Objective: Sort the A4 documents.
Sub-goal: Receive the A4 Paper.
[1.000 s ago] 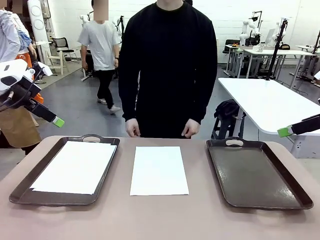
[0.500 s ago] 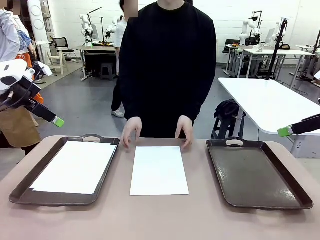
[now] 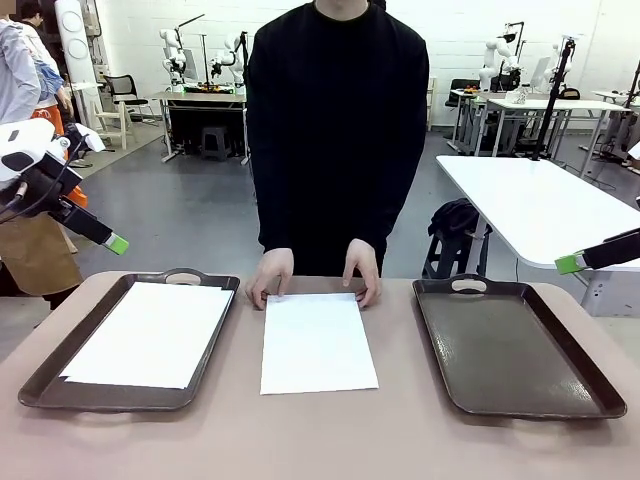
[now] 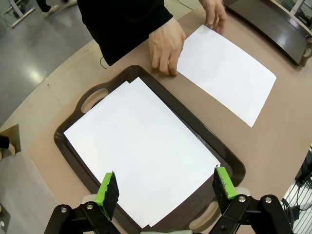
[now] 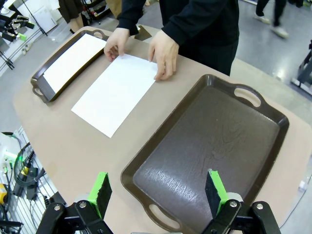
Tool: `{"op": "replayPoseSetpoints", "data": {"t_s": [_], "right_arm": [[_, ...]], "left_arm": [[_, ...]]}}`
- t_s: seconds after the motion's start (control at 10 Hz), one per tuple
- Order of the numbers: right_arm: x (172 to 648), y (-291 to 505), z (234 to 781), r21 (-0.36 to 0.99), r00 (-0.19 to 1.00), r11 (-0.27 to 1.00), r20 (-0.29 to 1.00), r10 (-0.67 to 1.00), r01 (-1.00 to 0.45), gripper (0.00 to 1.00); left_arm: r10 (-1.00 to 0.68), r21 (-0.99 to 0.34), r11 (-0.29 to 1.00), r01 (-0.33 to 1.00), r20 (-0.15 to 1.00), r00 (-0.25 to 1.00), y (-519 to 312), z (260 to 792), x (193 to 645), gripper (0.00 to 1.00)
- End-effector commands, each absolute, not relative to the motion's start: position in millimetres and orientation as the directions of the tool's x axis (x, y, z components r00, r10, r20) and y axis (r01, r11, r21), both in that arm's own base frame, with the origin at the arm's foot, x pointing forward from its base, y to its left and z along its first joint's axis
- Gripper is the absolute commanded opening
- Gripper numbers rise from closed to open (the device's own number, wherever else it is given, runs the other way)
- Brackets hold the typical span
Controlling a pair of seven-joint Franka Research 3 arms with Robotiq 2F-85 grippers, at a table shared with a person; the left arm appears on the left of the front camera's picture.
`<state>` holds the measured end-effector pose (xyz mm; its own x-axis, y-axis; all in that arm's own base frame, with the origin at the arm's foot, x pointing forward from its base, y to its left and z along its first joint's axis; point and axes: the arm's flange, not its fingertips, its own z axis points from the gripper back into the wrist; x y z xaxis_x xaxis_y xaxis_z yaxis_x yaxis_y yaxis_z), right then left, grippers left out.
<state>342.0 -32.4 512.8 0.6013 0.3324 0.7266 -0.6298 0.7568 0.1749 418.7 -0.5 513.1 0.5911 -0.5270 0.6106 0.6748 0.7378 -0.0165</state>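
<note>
One A4 document (image 3: 318,342) lies flat on the table's middle, between two dark brown trays. The person's hands (image 3: 270,272) rest on its far corners. More white A4 sheets (image 3: 152,333) lie stacked slightly askew in the left tray (image 3: 40,385). The right tray (image 3: 520,350) holds nothing. My left gripper (image 3: 115,243) hangs open, high off the table's left edge; in its wrist view the left gripper (image 4: 166,185) looks down on the filled tray (image 4: 73,161). My right gripper (image 3: 570,263) hovers open off the right side, and the right gripper (image 5: 157,191) stands above the bare tray (image 5: 214,141).
The person stands at the far edge, centred, arms reaching over the table. A white table (image 3: 540,200) and a dark bag on a stool (image 3: 455,225) stand behind on the right. Bare tabletop (image 3: 320,440) runs along the near edge.
The person's hands came forward from the table's far edge onto the middle sheet's far corners, nudging it slightly. A passer-by behind walked off. Both arms stayed still.
</note>
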Motion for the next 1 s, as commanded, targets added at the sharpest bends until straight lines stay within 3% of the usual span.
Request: {"op": "replayPoseSetpoints", "data": {"t_s": [0.0,0.9], "right_arm": [[343.9,-31.2,510.7,0.191,0.597,0.744,0.733,0.326,-0.640,1.00],[343.9,-31.2,510.7,0.191,0.597,0.744,0.733,0.326,-0.640,1.00]], "left_arm": [[-0.527,-0.011,0.741,0.671,0.611,0.591,1.0,514.4,418.2,1.00],[-0.527,-0.011,0.741,0.671,0.611,0.591,1.0,514.4,418.2,1.00]]}}
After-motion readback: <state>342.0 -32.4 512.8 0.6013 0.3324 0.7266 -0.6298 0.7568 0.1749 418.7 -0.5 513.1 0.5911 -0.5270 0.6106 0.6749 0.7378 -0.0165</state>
